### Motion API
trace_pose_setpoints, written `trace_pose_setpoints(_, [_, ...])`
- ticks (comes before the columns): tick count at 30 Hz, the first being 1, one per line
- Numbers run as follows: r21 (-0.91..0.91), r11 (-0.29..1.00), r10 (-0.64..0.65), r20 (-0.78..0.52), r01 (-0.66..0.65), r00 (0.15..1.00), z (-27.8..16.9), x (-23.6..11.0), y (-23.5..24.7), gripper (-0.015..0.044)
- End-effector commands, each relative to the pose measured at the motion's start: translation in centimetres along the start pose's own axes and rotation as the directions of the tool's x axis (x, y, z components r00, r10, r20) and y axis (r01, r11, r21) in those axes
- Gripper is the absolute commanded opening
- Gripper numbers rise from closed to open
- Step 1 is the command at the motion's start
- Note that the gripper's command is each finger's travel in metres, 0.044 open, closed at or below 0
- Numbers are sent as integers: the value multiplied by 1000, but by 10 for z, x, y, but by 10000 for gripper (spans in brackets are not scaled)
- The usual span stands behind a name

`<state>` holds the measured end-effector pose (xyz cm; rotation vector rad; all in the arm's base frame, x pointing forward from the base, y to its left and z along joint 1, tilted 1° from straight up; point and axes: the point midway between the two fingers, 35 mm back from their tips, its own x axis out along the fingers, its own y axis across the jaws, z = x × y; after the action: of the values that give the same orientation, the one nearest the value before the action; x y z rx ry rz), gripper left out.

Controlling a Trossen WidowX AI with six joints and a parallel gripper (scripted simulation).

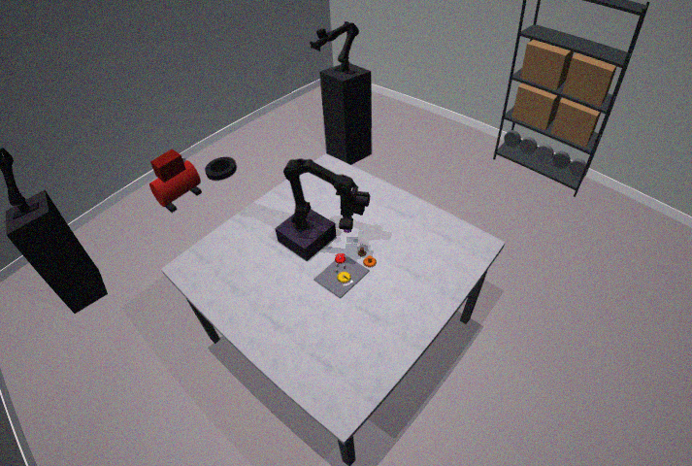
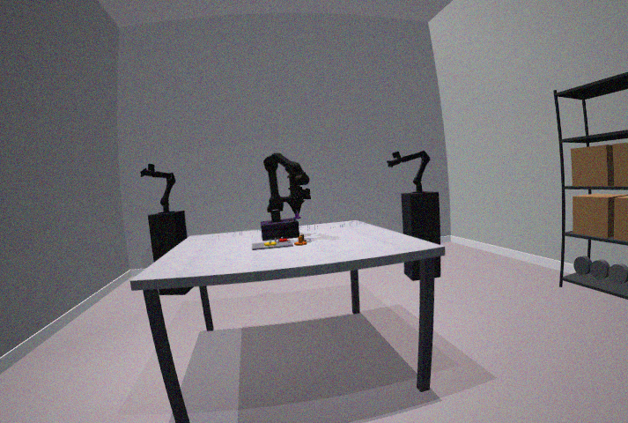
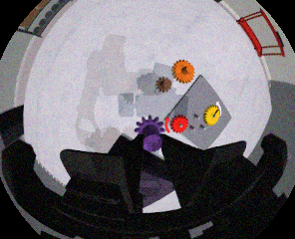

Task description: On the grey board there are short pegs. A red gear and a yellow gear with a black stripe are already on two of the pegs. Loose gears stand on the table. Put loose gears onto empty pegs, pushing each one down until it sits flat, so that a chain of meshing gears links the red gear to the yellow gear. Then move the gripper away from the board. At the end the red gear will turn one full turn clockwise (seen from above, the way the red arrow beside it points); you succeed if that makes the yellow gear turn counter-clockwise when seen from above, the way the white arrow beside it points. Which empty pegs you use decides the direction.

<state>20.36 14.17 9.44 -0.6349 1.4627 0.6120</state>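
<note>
Top view: the arm (image 1: pixel 324 173) rises from its base, bends at the elbow and points its gripper (image 1: pixel 346 223) (image 2: pixel 297 214) (image 3: pixel 151 137) down, above the table, near the grey board (image 1: pixel 330 280) (image 2: pixel 259 246) (image 3: pixel 202 92). Red gear (image 1: pixel 338 258) (image 2: pixel 283 240) (image 3: pixel 179 121) and yellow gear (image 1: pixel 346 277) (image 2: pixel 269 243) (image 3: pixel 210 116) are on the board; orange gear (image 1: pixel 369 261) (image 2: pixel 300 243) (image 3: pixel 183 72) and brown gear (image 1: pixel 361 251) (image 3: pixel 163 84) stand beside it.

Ext. view: the forearm folds down, wrist higher than board, purple gear (image 1: pixel 346 230) (image 2: pixel 297 217) (image 3: pixel 149 126) raised w/ it.

Wrist view: gripper is clamped on the purple gear's knob, approx. beside the board's red-gear side.
</note>
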Motion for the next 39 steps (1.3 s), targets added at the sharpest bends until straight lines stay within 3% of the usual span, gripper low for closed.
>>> trace_pose_setpoints(1, [4, 1000, -5, 12, 5, 1000, -3, -18, 0, 0])
trace_pose_setpoints(39, [4, 1000, -10, 12, 10, 1000, -8, 12, -59, 0])
